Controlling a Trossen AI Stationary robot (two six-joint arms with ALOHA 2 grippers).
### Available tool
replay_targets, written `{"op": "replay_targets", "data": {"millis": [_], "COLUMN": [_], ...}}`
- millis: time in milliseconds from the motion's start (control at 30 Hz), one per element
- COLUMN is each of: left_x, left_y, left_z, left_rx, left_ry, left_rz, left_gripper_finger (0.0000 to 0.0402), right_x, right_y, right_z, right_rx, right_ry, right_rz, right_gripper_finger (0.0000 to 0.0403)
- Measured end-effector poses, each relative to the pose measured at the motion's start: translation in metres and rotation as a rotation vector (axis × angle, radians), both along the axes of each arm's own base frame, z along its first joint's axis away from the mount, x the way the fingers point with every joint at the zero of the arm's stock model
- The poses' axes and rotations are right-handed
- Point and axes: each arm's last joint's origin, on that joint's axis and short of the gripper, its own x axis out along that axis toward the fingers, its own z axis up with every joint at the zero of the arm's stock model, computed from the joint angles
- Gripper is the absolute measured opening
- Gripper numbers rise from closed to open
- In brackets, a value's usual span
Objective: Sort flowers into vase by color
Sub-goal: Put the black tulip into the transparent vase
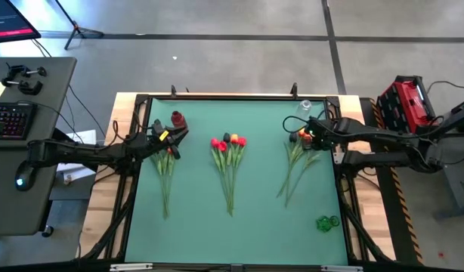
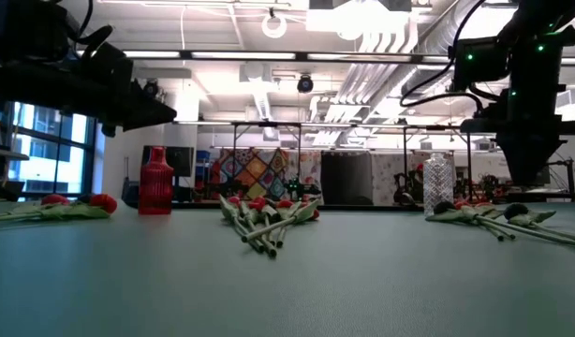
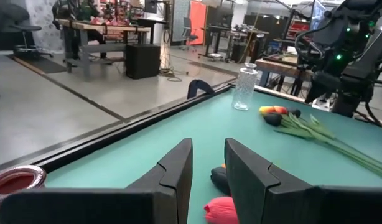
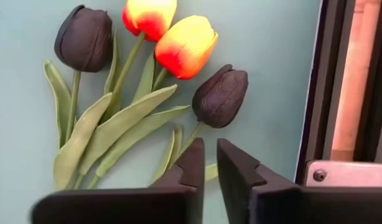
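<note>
Left gripper [image 1: 174, 137]: we see it above the heads of the left bunch, near the table's far left corner; its fingers [image 3: 176, 168] stand slightly apart with nothing between them.
Right gripper [image 4: 208, 163]: we see it low over the right bunch, by the table's right edge; its fingers stand a narrow gap apart, grasping nothing, just beside a near-black tulip [image 4: 219, 96].
Left bunch [image 1: 166, 170]: red tulips lying flat near the left edge.
Middle bunch [image 1: 228, 155]: red and orange tulips, stems toward the near edge.
Right bunch [image 1: 298, 155]: two orange and two near-black heads, lying flat.
Red vase [image 1: 177, 119]: upright, far left.
Clear vase [image 1: 304, 107]: upright, far right.
Green vase [image 1: 327, 222]: we find it on its side near the near right corner.
Table [image 1: 255, 219]: green mat.
</note>
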Motion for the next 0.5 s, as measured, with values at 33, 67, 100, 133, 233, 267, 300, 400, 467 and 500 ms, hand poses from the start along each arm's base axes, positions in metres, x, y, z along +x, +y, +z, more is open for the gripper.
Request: {"op": "replay_targets", "data": {"millis": [33,67,100,133,233,267,300,400,467,500], "left_x": [0.000,0.000,0.000,0.000,0.000,0.000,0.000,0.000,0.000,-0.001], "left_y": [0.000,0.000,0.000,0.000,0.000,0.000,0.000,0.000,0.000,0.000], "left_z": [0.000,-0.001,-0.001,-0.001,-0.002,-0.002,-0.002,-0.002,-0.003,-0.003], "left_rx": [0.005,0.010,0.012,0.014,0.032,0.040,0.045,0.046,0.045,0.043], "left_ry": [0.006,0.014,0.021,0.026,0.047,0.054,0.057,0.059,0.062,0.066], "left_rz": [0.000,-0.001,0.000,0.000,0.004,0.004,0.007,0.012,0.012,0.012], "left_gripper_finger": [0.0080,0.0080,0.0080,0.0080,0.0080,0.0080,0.0080,0.0080,0.0080,0.0080], "right_x": [0.001,0.002,0.003,0.006,0.018,0.022,0.025,0.031,0.031,0.030], "right_y": [0.001,0.001,0.002,0.003,0.005,0.005,0.006,0.006,0.006,0.006], "right_z": [-0.001,-0.001,-0.003,-0.004,-0.011,-0.014,-0.017,-0.024,-0.028,-0.029], "right_rx": [0.002,0.006,0.010,0.014,0.027,0.030,0.035,0.044,0.052,0.053], "right_ry": [0.001,0.003,0.008,0.013,0.007,0.006,0.011,0.055,0.098,0.118], "right_rz": [-0.010,-0.020,-0.030,-0.037,-0.048,-0.047,-0.045,-0.042,-0.049,-0.055], "right_gripper_finger": [0.0059,0.0072,0.0085,0.0098,0.0125,0.0130,0.0133,0.0132,0.0127,0.0123]}}
